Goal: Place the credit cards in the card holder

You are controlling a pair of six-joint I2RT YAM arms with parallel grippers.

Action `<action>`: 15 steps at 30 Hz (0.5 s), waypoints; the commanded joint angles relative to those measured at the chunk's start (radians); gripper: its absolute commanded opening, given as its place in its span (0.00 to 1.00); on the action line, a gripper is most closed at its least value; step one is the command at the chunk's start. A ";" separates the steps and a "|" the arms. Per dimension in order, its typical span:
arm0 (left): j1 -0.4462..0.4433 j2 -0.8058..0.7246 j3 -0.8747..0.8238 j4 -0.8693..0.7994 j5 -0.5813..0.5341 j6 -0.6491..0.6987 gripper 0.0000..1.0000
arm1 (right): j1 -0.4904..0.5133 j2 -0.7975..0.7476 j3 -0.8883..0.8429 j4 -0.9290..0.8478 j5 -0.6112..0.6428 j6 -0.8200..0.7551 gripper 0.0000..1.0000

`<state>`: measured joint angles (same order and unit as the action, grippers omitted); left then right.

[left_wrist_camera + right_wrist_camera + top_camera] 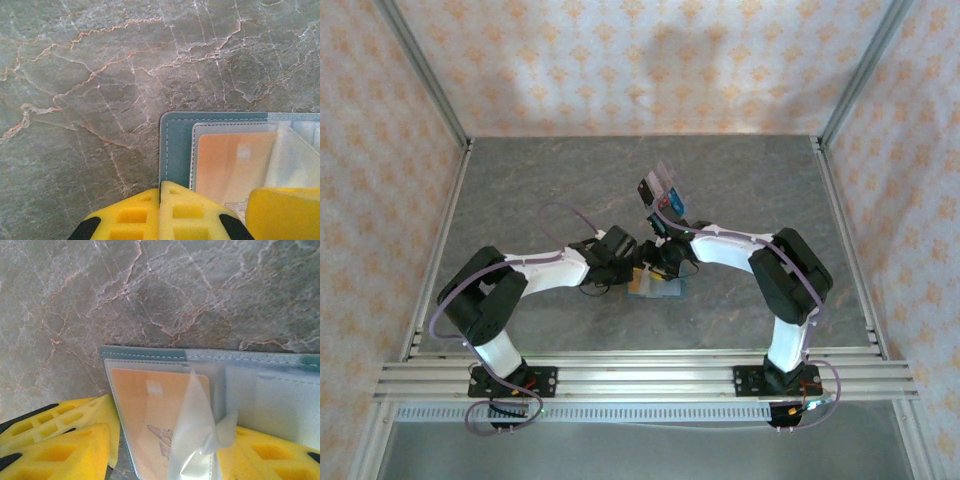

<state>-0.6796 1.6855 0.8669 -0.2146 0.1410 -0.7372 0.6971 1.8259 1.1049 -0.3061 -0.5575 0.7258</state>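
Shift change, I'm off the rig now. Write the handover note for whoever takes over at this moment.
Grippers: the left gripper is shut, its tips at the teal edge of the card holder, apparently pinning it. The right gripper is open over the holder's clear sleeves, holding nothing.
Things: the card holder lies open on the table between the arms. The orange card sits in a sleeve. The other credit cards stand in the clear tray farther back.
Done: one card in.
Left: move the tray's cards into the sleeves; their number is too small to tell.
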 commanded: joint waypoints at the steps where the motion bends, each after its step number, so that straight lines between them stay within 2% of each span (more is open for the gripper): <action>1: -0.029 0.045 -0.051 -0.085 0.022 0.026 0.02 | 0.012 -0.072 0.087 0.146 -0.053 0.032 0.58; 5: -0.029 0.042 -0.055 -0.080 0.022 0.024 0.02 | 0.012 -0.076 0.150 -0.025 0.067 -0.022 0.58; 9: -0.029 0.042 -0.060 -0.076 0.024 0.022 0.02 | 0.012 -0.078 0.182 -0.095 0.134 -0.051 0.56; 15: -0.029 0.039 -0.063 -0.072 0.023 0.019 0.02 | 0.010 -0.042 0.179 -0.009 0.051 -0.019 0.57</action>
<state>-0.6819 1.6817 0.8555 -0.1967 0.1368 -0.7322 0.6998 1.8030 1.2701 -0.3847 -0.4625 0.6872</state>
